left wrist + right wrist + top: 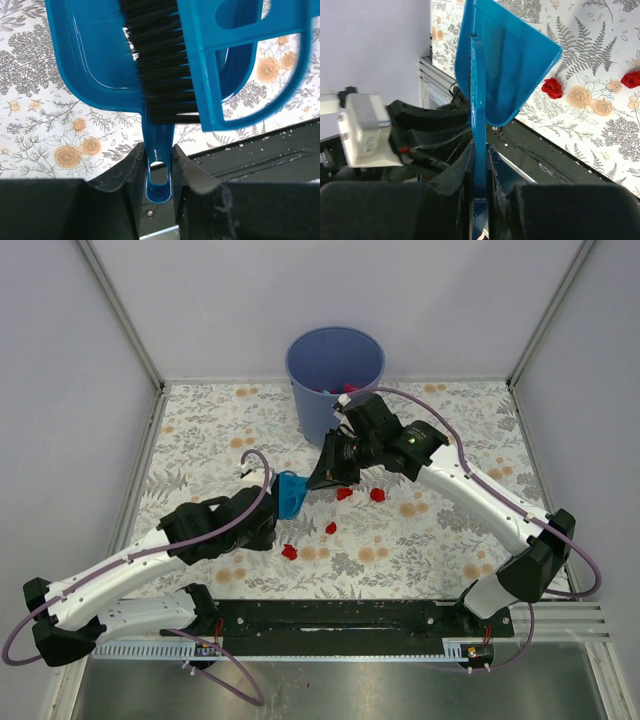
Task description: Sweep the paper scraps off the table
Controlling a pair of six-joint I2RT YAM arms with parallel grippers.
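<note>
Left claw [159, 156]: my 2 fingers are clamped on the stem handle of the glossy blue plastic dustpan [95, 60].
Right claw [480, 150]: pinched tight on the thin blue handle of the black-bristled hand brush [165, 65], whose bristles lie across the dustpan.
Paper scraps [344, 493]: 4 tiny crumpled red bits lie loose on the table. 2 are just right of the dustpan and 2 are nearer my bases.
Table [200, 440]: white surface with grey leaf and orange flower print.
Round blue plastic bucket [335, 365]: upright at the far edge, behind my right wrist.
</note>
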